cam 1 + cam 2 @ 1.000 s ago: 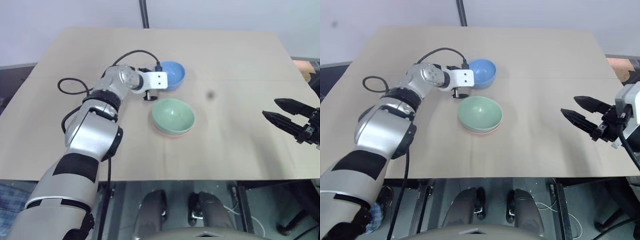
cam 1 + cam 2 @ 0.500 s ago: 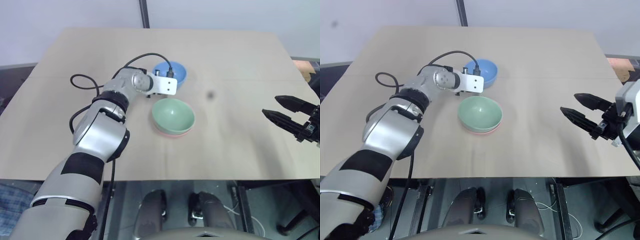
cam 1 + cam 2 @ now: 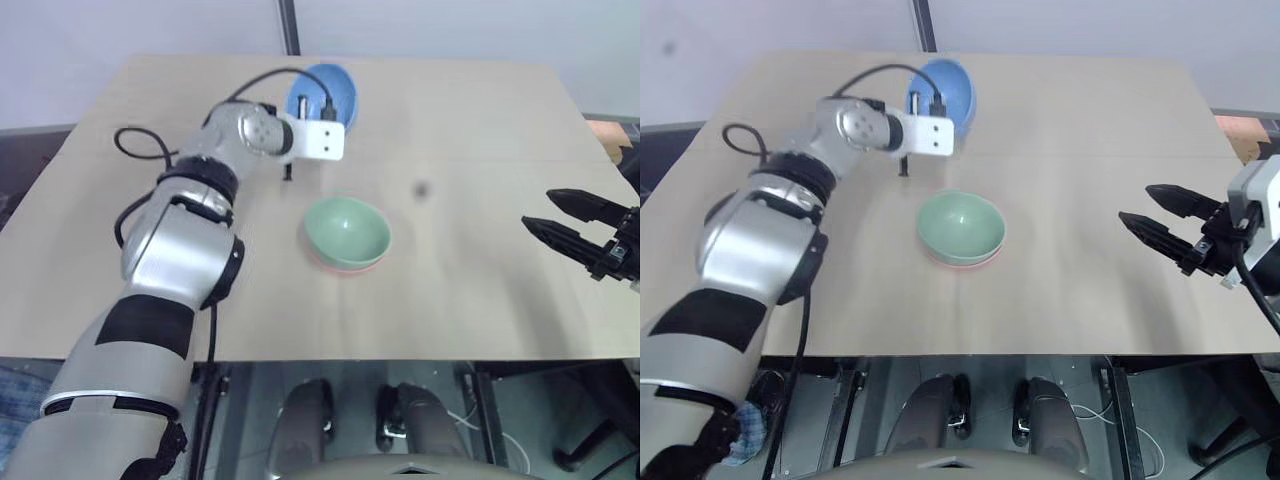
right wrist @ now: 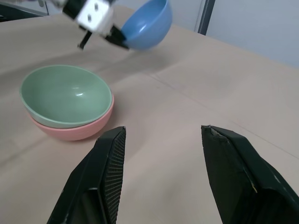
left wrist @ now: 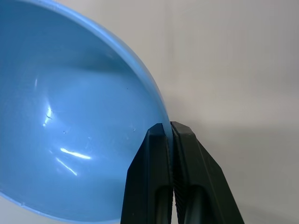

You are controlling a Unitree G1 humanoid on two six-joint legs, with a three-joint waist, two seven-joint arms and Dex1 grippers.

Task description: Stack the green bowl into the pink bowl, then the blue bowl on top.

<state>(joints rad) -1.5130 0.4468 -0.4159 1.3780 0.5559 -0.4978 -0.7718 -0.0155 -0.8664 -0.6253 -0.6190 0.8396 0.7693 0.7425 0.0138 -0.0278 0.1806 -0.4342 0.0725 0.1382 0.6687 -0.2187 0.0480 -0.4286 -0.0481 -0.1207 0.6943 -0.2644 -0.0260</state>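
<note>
The table [image 3: 480,130] lies bare over most of its top. The one obstacle standing on it is the green bowl [image 3: 346,230] nested in the pink bowl [image 3: 345,264], near the middle. Up at about eleven o'clock from that stack, the left gripper [image 5: 170,133] holds the blue bowl [image 3: 322,92] by its rim, tilted, off the surface. Open air lies between that bowl and the stack. The right gripper [image 3: 555,215] hangs spread at three o'clock, well apart, with bare tabletop between.
</note>
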